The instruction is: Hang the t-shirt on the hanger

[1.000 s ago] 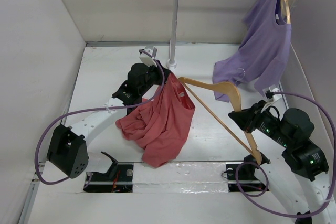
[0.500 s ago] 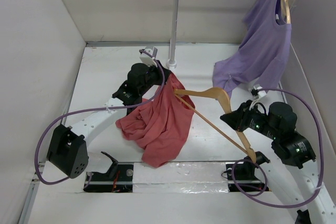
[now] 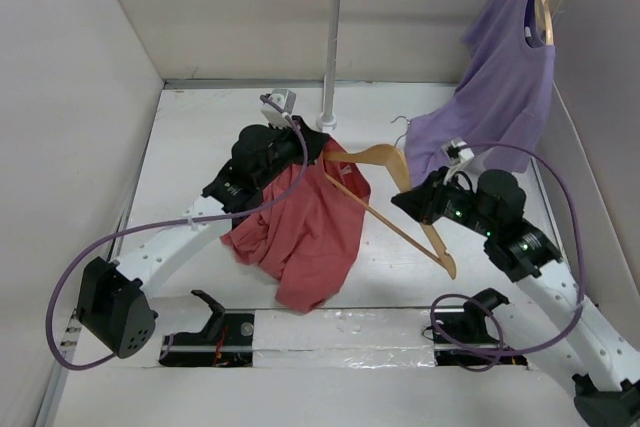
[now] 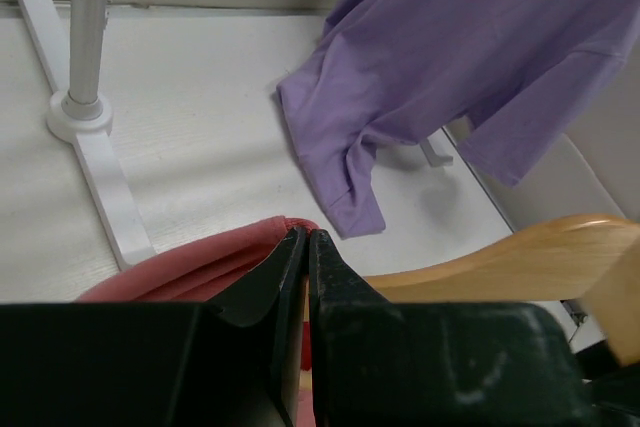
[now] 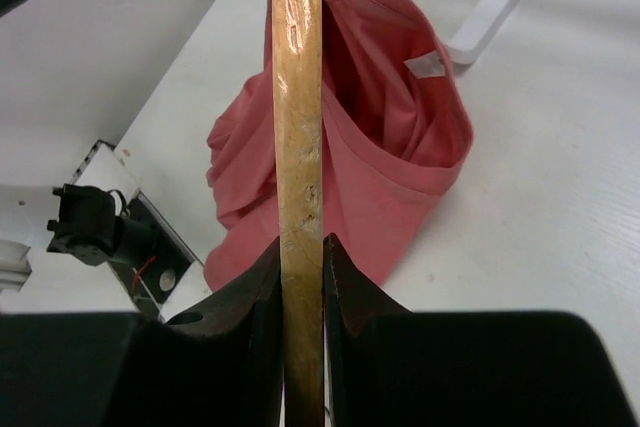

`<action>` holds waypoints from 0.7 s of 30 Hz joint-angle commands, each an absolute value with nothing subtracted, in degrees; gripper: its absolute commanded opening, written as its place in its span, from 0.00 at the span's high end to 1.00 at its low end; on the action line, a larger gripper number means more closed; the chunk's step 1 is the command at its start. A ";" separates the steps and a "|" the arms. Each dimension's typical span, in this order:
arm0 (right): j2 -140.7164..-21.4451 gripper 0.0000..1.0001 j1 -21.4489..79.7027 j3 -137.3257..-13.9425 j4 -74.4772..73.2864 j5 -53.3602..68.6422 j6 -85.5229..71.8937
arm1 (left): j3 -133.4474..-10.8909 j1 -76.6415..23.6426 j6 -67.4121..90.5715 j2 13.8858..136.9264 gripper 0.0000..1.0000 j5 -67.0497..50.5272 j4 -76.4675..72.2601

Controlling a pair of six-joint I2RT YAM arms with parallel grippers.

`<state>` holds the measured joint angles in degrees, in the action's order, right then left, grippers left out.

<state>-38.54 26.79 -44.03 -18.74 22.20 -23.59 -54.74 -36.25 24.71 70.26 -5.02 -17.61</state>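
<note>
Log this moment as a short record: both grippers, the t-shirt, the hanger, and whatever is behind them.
left gripper: shut on the t-shirt, pinching its neck edge and holding it up
right gripper: shut on the hanger, clamped across one wooden arm
t-shirt: hangs from the left gripper, lower part bunched on the table
hanger: held off the table, free end at the t-shirt's neck opening
task state: t-shirt not yet on the hanger
background: purple t-shirt on a paler hanger, hooked on the rack
</note>
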 commanded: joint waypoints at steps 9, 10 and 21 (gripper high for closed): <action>-53.61 1.00 52.27 -52.90 -4.19 -12.37 -19.25 | -54.40 -36.21 24.70 60.22 1.00 -0.65 -17.24; -53.44 1.00 53.43 -53.26 -4.74 -14.13 -18.90 | -54.67 -36.21 24.35 59.51 1.00 2.26 -15.14; -40.61 1.00 61.87 -51.59 -6.07 -24.34 -20.30 | -56.78 -36.21 23.64 57.04 1.00 4.76 -13.09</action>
<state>-41.91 60.25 -48.69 -9.10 -18.79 -20.56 -54.63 -36.25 24.40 58.00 4.80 -11.49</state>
